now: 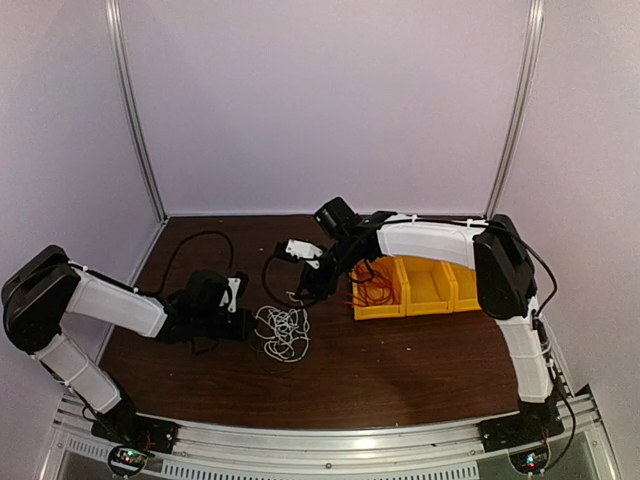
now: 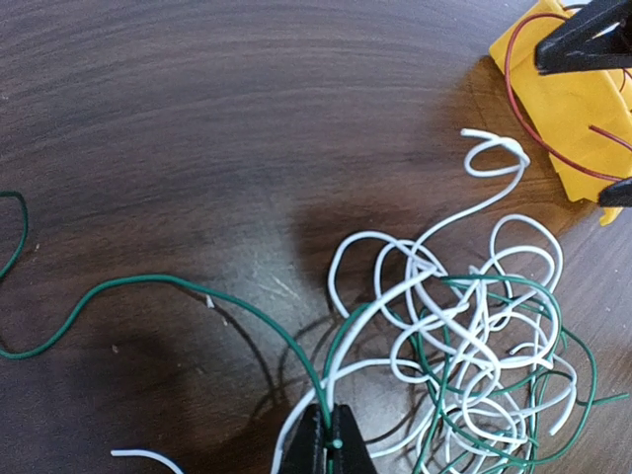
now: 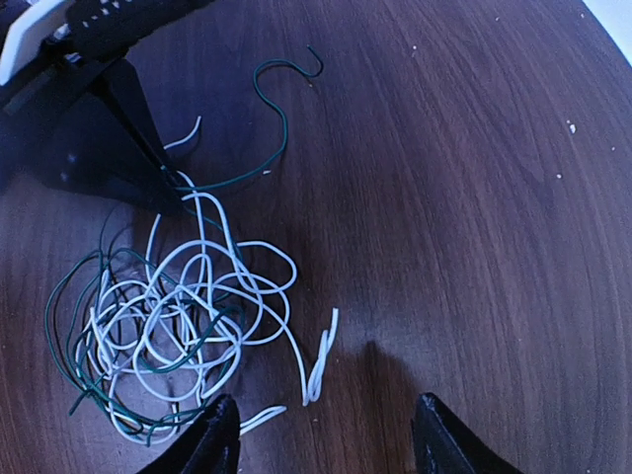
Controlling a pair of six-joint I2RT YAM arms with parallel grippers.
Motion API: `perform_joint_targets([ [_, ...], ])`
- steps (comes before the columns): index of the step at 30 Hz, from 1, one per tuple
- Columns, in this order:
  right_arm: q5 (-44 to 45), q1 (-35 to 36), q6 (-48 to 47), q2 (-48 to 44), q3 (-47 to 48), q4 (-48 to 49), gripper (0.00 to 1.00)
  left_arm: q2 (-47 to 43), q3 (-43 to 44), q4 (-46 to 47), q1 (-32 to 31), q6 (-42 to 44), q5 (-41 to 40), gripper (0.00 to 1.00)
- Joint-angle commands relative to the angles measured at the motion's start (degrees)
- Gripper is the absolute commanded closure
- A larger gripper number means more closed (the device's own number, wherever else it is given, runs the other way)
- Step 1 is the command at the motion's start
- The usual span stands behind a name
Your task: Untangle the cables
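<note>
A white cable (image 2: 464, 326) and a dark green cable (image 2: 197, 286) lie tangled in a loose clump (image 1: 285, 332) on the brown table. My left gripper (image 2: 329, 410) is at the clump's left edge (image 1: 245, 320), shut on the green cable where it leaves the tangle; a white strand runs right beside the jaws. The green cable's free length trails away across the table (image 3: 272, 128). My right gripper (image 3: 327, 400) hangs open above a white cable end at the back of the clump (image 3: 168, 316), holding nothing. The red cable (image 1: 375, 290) lies apart in the yellow bin (image 2: 568, 109).
A row of yellow bins (image 1: 430, 285) stands at the right of the table, close to the right of my right gripper (image 1: 310, 280). Walls with metal posts enclose the back and sides. A short loose white end (image 3: 321, 360) lies under the right gripper.
</note>
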Motion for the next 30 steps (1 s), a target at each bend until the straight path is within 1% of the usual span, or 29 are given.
perform_joint_targets([
  [1, -2.6, 0.4, 3.0, 3.0, 3.0, -0.2, 0.40, -0.3, -1.5, 4.2, 0.3, 0.5, -0.9, 0.98],
  [4, -3.5, 0.4, 4.1, 4.6, 2.7, 1.1, 0.43, 0.1, -1.6, 5.1, 0.3, 0.5, -0.8, 0.98],
  [6, -4.6, 0.4, 4.8, 5.6, 3.2, 1.2, 0.50, 0.3, -1.4, 5.5, 0.3, 0.6, -0.7, 0.98],
  [10, -5.7, 0.4, 5.4, 5.6, 4.6, 1.0, 0.86, 0.9, -0.9, 5.6, 0.3, 0.9, -0.6, 0.98],
  [12, -6.4, 0.4, 5.4, 3.2, 4.7, 1.0, 0.98, 1.4, -0.8, 5.6, 0.3, 1.1, -0.9, 0.98],
  [13, -6.5, 0.4, 5.5, 1.4, 4.7, 1.3, 1.00, 1.4, -0.8, 5.6, 0.3, 1.1, -1.0, 0.98],
  [22, -7.9, 0.3, 7.0, -17.5, 10.2, 2.7, 1.00, 4.8, -0.3, 6.3, 0.4, 1.3, -1.2, 0.98],
  [24, -9.0, 0.3, 6.6, -18.7, 15.4, -0.1, 1.00, 5.3, -0.2, 6.4, 0.4, 1.4, -1.2, 0.98],
  [26, -9.7, 0.2, 6.5, -19.5, 20.2, -2.3, 1.00, 6.0, -0.1, 6.3, 0.4, 1.7, -3.2, 0.98],
  [28, -10.5, 0.1, 6.1, -21.0, 22.8, -2.5, 1.00, 6.5, 0.2, 5.9, 0.4, 2.3, -3.8, 1.00],
  [30, -11.6, 0.1, 4.9, -23.0, 23.3, -2.6, 1.00, 7.0, 0.4, 5.4, 0.5, 2.8, -4.2, 1.00],
])
